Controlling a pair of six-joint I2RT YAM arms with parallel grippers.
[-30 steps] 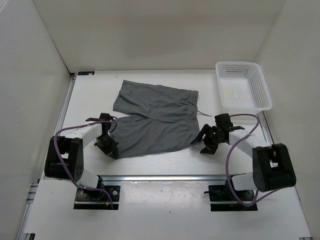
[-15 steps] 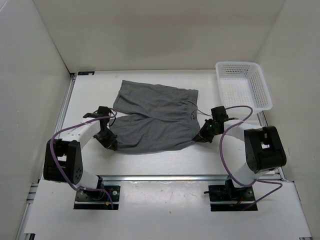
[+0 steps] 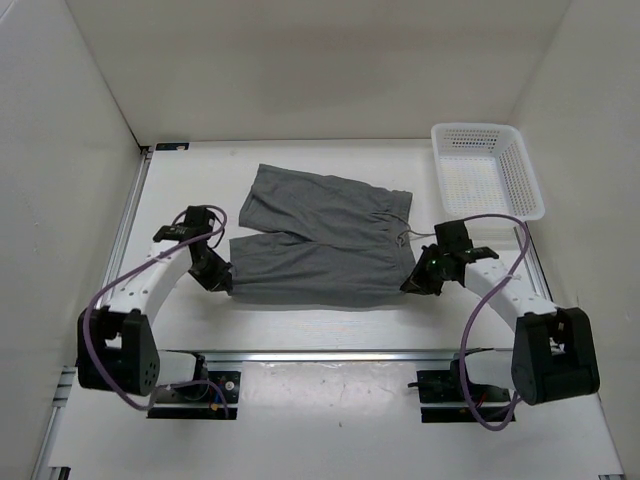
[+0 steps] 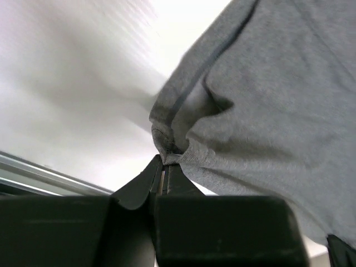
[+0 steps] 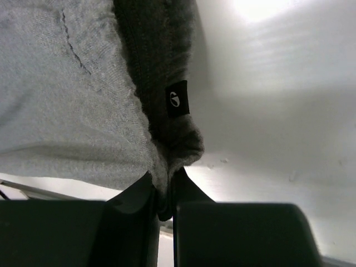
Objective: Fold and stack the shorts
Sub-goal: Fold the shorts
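I see a white table (image 3: 170, 200) boxed in by plain white walls (image 3: 300, 70), with a mesh basket (image 3: 470, 128) at its far right. The grey shorts (image 3: 325, 235) lie mid-table, slightly rumpled. My left gripper (image 3: 224, 280) and right gripper (image 3: 410, 286) each pinch a near corner tight.
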